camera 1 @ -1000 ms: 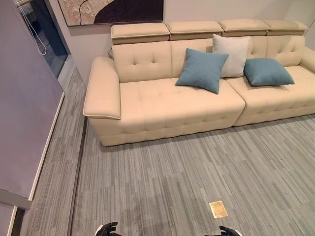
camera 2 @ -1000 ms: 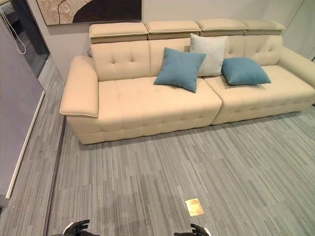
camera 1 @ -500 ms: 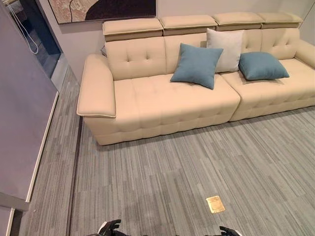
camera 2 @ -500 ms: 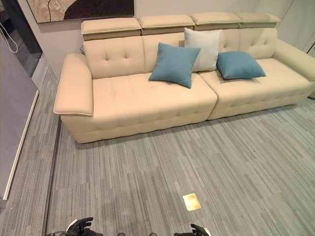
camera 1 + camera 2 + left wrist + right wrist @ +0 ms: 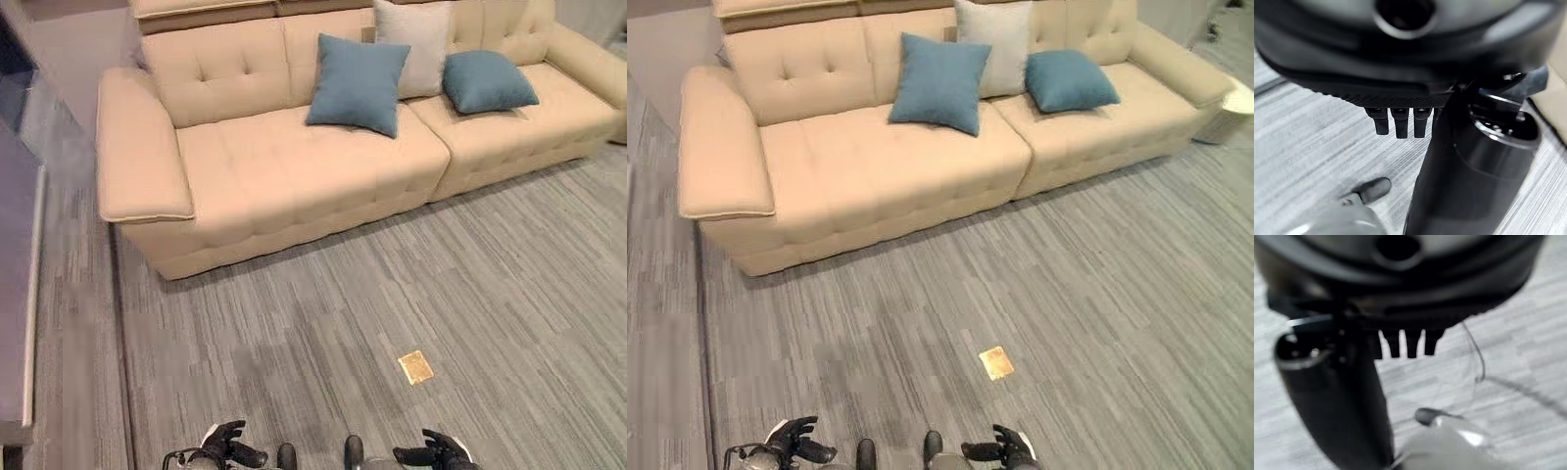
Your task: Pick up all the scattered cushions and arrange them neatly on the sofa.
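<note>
A beige sofa [image 5: 294,166] stands across the far side of the grey carpet. Three cushions rest on it. A blue cushion [image 5: 358,83] leans upright against the backrest near the middle. A pale grey cushion [image 5: 411,44] stands behind it. A second blue cushion [image 5: 487,83] lies on the right seat. My left hand [image 5: 230,446] and right hand [image 5: 436,452] hang low at the picture's bottom edge, far from the sofa. Both are open and hold nothing; the left fingers [image 5: 1396,125] and right fingers [image 5: 1410,345] point straight down at the carpet.
A small gold floor plate [image 5: 415,367] sits in the carpet in front of me. A purple partition [image 5: 15,294] runs along the left. A white object [image 5: 1239,98] stands past the sofa's right arm. Open carpet lies between me and the sofa.
The camera has tilted down and swung, so the sofa sits higher in the picture and more of both hands shows. The cushions have not moved on the sofa.
</note>
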You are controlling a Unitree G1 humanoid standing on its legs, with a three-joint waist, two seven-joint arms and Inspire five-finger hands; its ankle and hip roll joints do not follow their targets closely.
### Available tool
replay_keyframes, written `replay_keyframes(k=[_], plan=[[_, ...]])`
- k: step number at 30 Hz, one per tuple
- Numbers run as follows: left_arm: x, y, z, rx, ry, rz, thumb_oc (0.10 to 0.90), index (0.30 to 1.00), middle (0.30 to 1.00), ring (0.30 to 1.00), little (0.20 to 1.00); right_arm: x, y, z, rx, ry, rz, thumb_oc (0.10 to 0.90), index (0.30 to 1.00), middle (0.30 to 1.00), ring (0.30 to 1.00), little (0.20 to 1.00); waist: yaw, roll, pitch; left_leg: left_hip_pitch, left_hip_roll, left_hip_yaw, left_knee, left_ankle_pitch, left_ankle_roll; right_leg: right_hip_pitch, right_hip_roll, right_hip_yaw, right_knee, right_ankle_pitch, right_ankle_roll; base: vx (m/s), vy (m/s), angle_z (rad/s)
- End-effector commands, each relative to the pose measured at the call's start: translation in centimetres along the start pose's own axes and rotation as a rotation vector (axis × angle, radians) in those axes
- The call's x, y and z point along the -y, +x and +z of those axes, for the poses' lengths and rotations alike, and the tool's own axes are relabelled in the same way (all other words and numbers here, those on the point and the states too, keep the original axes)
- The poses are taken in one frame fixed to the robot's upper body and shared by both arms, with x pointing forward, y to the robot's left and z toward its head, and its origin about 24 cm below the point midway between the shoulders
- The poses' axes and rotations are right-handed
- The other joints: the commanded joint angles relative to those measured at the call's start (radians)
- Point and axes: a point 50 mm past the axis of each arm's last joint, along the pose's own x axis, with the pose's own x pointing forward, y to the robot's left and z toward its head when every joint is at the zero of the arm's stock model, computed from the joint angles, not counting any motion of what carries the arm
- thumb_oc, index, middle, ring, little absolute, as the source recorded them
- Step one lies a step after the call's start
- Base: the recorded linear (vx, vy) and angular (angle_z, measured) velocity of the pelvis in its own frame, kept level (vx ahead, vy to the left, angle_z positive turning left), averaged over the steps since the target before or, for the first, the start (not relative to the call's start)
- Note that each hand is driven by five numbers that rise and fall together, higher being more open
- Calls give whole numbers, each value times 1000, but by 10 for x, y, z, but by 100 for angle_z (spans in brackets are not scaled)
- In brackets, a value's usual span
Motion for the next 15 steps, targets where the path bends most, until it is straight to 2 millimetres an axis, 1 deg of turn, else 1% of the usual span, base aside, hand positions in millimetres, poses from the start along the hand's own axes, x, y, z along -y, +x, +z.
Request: replay_keyframes(k=[1,2,3,6,8,9,10,12,13,14,15], plan=[[-11,0,8,53,-8,50,800,900,900,900,900,18,0,5,37,-38,-54,800,900,900,900,900,34,-5,-9,-31,-14,-88,123,-109,-5,62,-52,-81,-48,16,29,245,89,-62],[-11,0,8,49,-8,49,800,900,900,900,900,20,0,5,37,-45,-58,800,900,900,900,900,34,-3,-9,-13,-14,-88,112,-116,-5,58,-60,-103,-71,15,24,302,-6,-10],[-12,0,5,40,-6,49,800,900,900,900,900,21,1,8,41,-63,-63,800,900,900,900,900,31,-3,-10,16,-17,-90,96,-129,-5,38,-66,-130,-133,31,16,321,-32,-11],[-10,0,5,39,-6,45,800,900,900,900,900,24,1,10,48,-79,-68,800,900,900,900,900,13,0,-3,72,-25,-114,84,-148,-6,-23,-63,-133,-209,72,18,314,-53,-3],[-9,1,8,49,-12,44,800,900,900,900,900,27,1,9,46,-75,-76,800,900,900,900,900,1,1,1,99,-25,-133,88,-164,-14,-27,-59,-125,-225,73,22,268,-97,15],[-8,1,7,48,-2,41,800,900,900,900,900,27,0,5,37,-75,-75,800,900,900,900,900,-3,0,-7,111,-22,-138,91,-170,-18,-16,-49,-115,-234,69,12,302,-143,37],[-6,0,7,46,3,34,800,900,900,900,900,28,-1,-2,16,-79,-75,800,900,900,900,900,-6,1,-16,116,-14,-140,103,-164,-29,0,-37,-118,-243,64,-3,292,-157,57],[-1,1,9,53,-1,22,800,900,900,900,900,30,-2,-6,4,-70,-83,800,900,900,900,900,-6,4,-20,95,9,-137,177,-116,-69,42,-18,-131,-267,56,-23,225,-180,67],[1,1,11,62,-3,17,800,900,900,900,900,31,-2,-5,8,-58,-87,800,900,900,900,900,-10,1,-20,71,26,-128,233,-79,-94,62,-9,-135,-278,47,-35,178,-197,68],[2,1,15,76,-2,10,800,900,900,900,900,30,-2,-5,10,-44,-88,800,900,900,900,900,-12,-3,-19,40,44,-110,289,-47,-110,78,-4,-139,-288,38,-47,154,-192,62],[4,1,19,91,1,0,800,900,900,900,900,30,-2,-5,13,-34,-88,800,900,900,900,900,-10,-10,-14,1,58,-97,366,-22,-116,99,3,-138,-299,28,-61,142,-190,23]])
